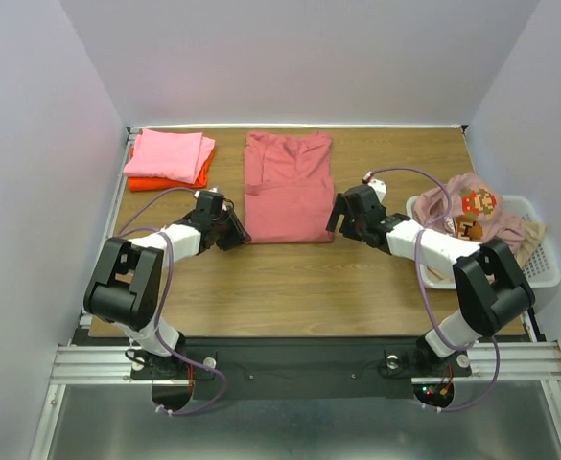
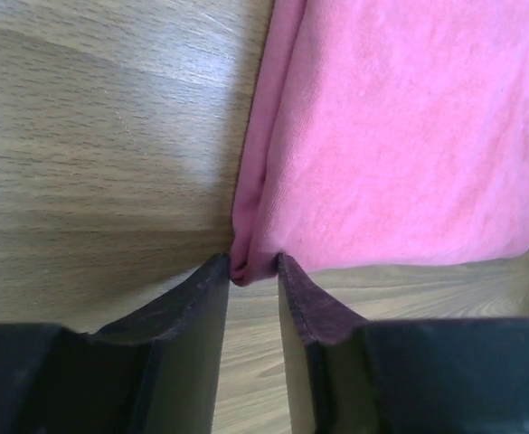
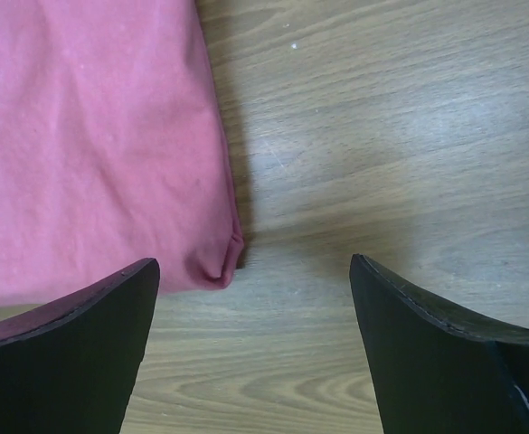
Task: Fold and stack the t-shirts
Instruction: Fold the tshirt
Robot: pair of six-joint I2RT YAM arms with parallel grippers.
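Note:
The rose-red t-shirt (image 1: 288, 187) lies folded lengthwise on the middle of the table. My left gripper (image 1: 234, 230) is at its near left corner. In the left wrist view the narrow jaws (image 2: 252, 260) are closing on that corner of the shirt (image 2: 409, 136) at their tips. My right gripper (image 1: 342, 222) is open at the near right corner. In the right wrist view (image 3: 253, 262) the corner of the shirt (image 3: 92, 136) lies between the fingers, close to the left one. A folded light pink t-shirt (image 1: 170, 153) lies on a folded orange one (image 1: 165, 182) at the back left.
A white mesh basket (image 1: 539, 273) at the right edge holds the pale pink pixel-print shirt (image 1: 477, 203) and a beige one (image 1: 534, 235). White walls close in the table on three sides. Bare wood lies in front of the rose-red shirt.

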